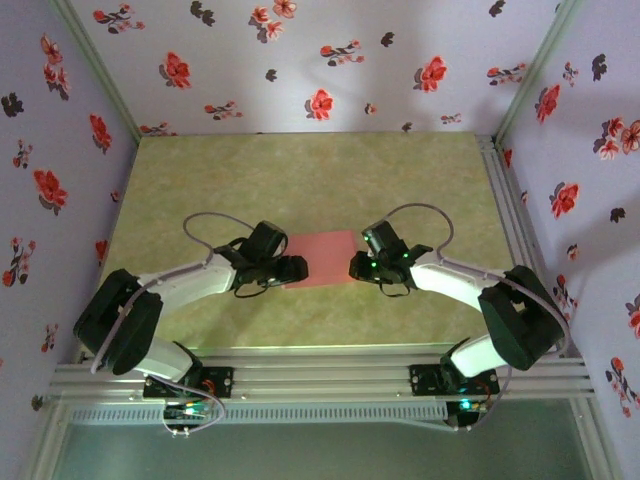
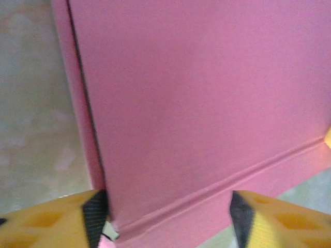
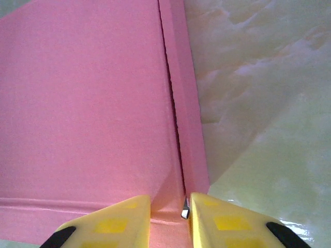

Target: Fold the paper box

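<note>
Paper box (image 1: 325,258), pink face up, lies on the marbled table (image 1: 300,180).

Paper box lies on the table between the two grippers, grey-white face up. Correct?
Not quite. The paper box does lie on the table between the left gripper and the right gripper, but its salmon pink face is up, not grey-white. The top external view shows it.

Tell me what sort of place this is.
Probably a robot test cell: flower-papered walls box in a greenish table, the left arm and right arm are bolted to an aluminium rail at its near edge, and a pink paper box lies between them.
</note>
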Motion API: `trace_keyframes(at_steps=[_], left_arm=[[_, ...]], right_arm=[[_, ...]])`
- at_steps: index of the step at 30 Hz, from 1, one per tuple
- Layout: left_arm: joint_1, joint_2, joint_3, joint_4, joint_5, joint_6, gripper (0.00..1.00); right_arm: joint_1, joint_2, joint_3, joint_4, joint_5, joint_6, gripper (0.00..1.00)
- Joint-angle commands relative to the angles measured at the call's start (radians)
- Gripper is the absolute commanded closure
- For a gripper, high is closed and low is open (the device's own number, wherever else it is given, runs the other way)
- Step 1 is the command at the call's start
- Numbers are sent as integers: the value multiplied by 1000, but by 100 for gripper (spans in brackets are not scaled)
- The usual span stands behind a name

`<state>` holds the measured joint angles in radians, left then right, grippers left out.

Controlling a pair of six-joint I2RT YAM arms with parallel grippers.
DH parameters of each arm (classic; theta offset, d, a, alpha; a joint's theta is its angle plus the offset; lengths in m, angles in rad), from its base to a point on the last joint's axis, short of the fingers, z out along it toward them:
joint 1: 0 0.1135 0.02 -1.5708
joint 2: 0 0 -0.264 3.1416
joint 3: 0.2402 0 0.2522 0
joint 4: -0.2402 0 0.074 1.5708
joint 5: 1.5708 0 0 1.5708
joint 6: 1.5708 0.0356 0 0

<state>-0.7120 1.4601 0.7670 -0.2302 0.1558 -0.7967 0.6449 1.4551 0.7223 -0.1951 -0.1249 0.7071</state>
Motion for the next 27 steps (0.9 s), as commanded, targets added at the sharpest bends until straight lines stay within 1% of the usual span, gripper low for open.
trace_keyframes(at_steps=[1,3,6,8,10,12,16,23,27], left_arm=[[3,5,31,-81,-71,40,47],[3,-2,37,-98,-83,51,54],[4,-9,53,-129,-97,66,60],[4,-10,61,-148,-112,76,62],[5,-2,63,-156,-124,83,66],[4,13,67,-159,-131,89,67],[4,48,68,-136,-131,91,73],[3,110,69,-105,-119,93,73],[3,113,60,-93,-115,88,73]], right_arm=[[-2,9,20,-93,45,-19,71],[-2,-2,26,-110,56,-28,71],[-2,-11,43,-150,76,-43,68],[-3,-19,50,-167,85,-50,66],[-3,-28,53,-178,94,-56,66],[-3,-30,55,-189,105,-59,66],[-2,-21,59,-207,128,-68,66],[0,4,34,-192,134,-67,64],[2,7,19,-183,136,-63,64]])
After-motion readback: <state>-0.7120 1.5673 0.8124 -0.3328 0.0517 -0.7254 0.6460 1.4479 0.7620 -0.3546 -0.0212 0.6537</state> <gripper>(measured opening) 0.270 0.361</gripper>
